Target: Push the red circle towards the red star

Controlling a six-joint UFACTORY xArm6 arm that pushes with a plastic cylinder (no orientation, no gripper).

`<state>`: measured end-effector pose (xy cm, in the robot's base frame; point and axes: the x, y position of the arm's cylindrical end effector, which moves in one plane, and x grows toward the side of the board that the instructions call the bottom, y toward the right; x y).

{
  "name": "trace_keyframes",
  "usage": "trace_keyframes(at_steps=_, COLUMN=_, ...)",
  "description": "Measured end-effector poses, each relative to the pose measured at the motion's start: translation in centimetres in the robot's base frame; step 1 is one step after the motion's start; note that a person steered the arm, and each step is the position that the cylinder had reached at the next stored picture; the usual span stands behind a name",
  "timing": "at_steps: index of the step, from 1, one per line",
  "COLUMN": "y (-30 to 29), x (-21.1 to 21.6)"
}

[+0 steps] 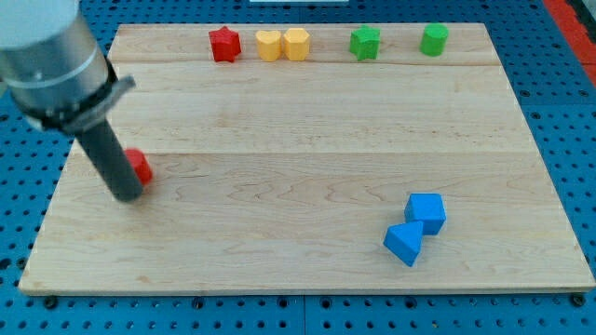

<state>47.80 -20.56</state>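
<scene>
My tip (128, 194) is sitting at the left of the frame, a little below mid-height, pressing against the lower-left side of the red circle (140, 167), which is peeking out from behind the rod on its right. The rod is covering only the left part of that block, so the exact contact point is hard to make out. There is no pincer on this arm, only the straight rod, so nothing is spreading or pinching.

The red star (223, 44) is lying at the upper left-centre of the wooden surface (307, 140), well apart from the red circle, up and to the right of it. Judging by that gap, the task is only beginning: nearly the whole path is remaining. The tip is looking well placed for an up-and-right shove, as it is already at the circle's lower-left side.

Along the top edge, right of the star, a yellow heart (268, 45) and a yellow hexagon (296, 43) are touching; they are lying beyond the goal, not in the way.
</scene>
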Motion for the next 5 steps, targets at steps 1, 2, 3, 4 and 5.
trace_keyframes(at_steps=1, y=-1.7, x=-4.4)
trace_keyframes(at_steps=2, y=-2.8, x=-3.6)
trace_keyframes(at_steps=3, y=-5.0, x=-4.8)
trace_keyframes(at_steps=4, y=-2.9, x=-7.7)
trace_keyframes(at_steps=5, y=0.3, x=-9.5)
